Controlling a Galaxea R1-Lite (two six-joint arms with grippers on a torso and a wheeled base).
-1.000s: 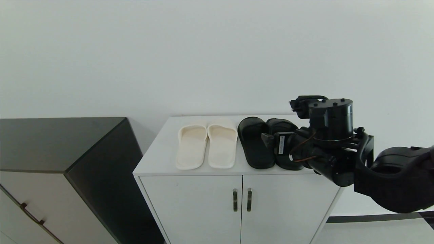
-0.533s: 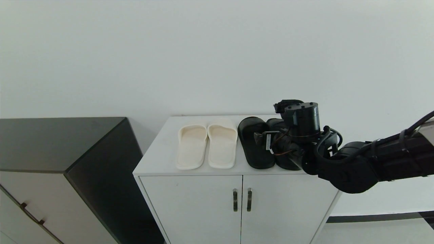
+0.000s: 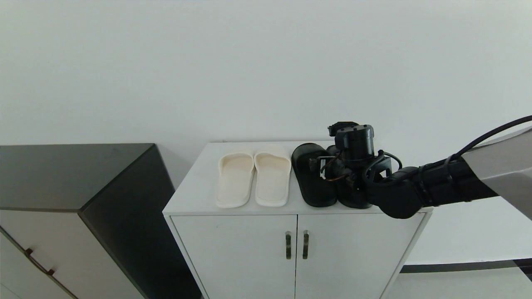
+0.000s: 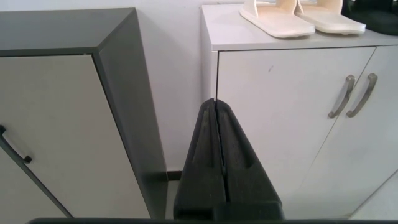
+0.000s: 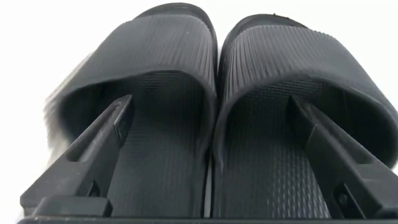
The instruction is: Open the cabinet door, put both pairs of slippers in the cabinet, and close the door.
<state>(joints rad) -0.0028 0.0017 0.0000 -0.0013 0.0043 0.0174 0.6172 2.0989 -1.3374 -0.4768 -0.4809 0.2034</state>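
On top of the white cabinet (image 3: 191,195) lie a white pair of slippers (image 3: 253,178) and, to its right, a black pair (image 3: 311,182). Both cabinet doors (image 3: 237,257) are closed, and their handles (image 3: 296,245) meet at the middle. My right gripper (image 3: 334,176) is down over the black pair and hides most of the right slipper. In the right wrist view the gripper (image 5: 211,155) is open, with one finger (image 5: 93,168) above each black slipper (image 5: 155,74) near the strap openings. My left gripper (image 4: 221,162) is shut and empty, low in front of the cabinet's left side (image 4: 280,124).
A dark cabinet (image 3: 75,174) with a pale drawer front stands just left of the white one, with a narrow gap between them. A plain white wall runs close behind. Open floor lies to the right of the white cabinet (image 3: 457,274).
My right arm has stretched forward and to the left, bringing its gripper from the cabinet's front right corner down over the black slippers. The slippers and doors have not moved.
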